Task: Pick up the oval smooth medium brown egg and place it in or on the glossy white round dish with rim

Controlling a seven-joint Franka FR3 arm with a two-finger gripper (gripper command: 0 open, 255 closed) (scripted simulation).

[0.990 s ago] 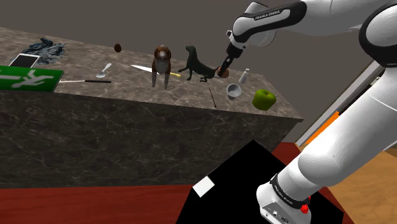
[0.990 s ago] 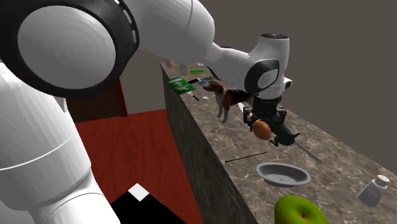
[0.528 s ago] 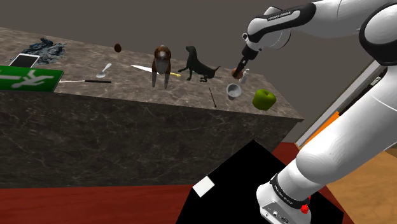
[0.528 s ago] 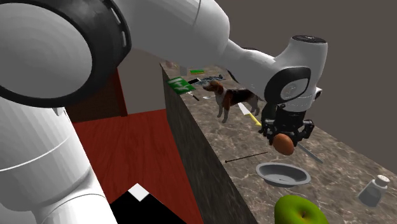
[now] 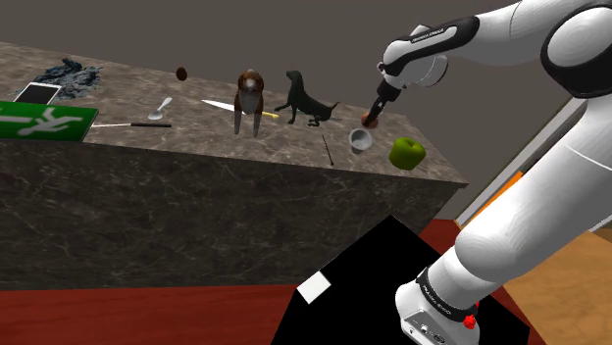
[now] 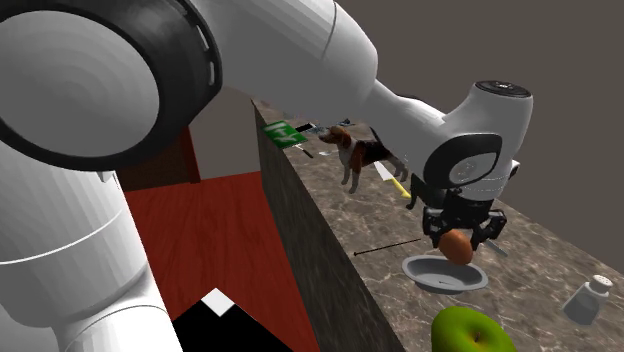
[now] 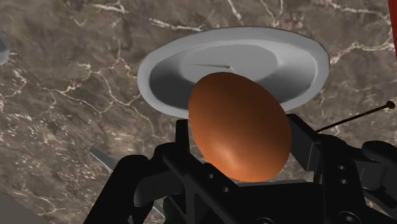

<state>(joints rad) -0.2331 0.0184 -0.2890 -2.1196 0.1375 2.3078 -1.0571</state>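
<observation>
My black gripper (image 7: 238, 143) is shut on a smooth reddish-brown egg (image 7: 238, 124), clasped between the two fingers. Right beneath the egg lies a shallow round grey-white dish (image 7: 159, 70) with a rim, on the marbled stone counter. In the second exterior view the egg (image 6: 457, 245) hangs just above the dish (image 6: 440, 277), with the gripper (image 6: 459, 238) around it. From the shoulder view the gripper (image 5: 370, 118) hovers over the dish (image 5: 360, 140) near the counter's right end.
A green apple (image 5: 407, 153) lies right of the dish, a small shaker (image 6: 586, 297) behind it. A thin black stick (image 6: 388, 246), a brown-and-white dog figure (image 5: 250, 98) and a black dog figure (image 5: 306, 99) stand nearby. A second dark egg (image 5: 181, 73), spoon (image 5: 162, 106) and green sign (image 5: 39, 120) lie far left.
The gripper has carried the egg toward the shoulder view's right and lower, from beside the black dog figure to just above the dish. Its grip on the egg is unchanged.
</observation>
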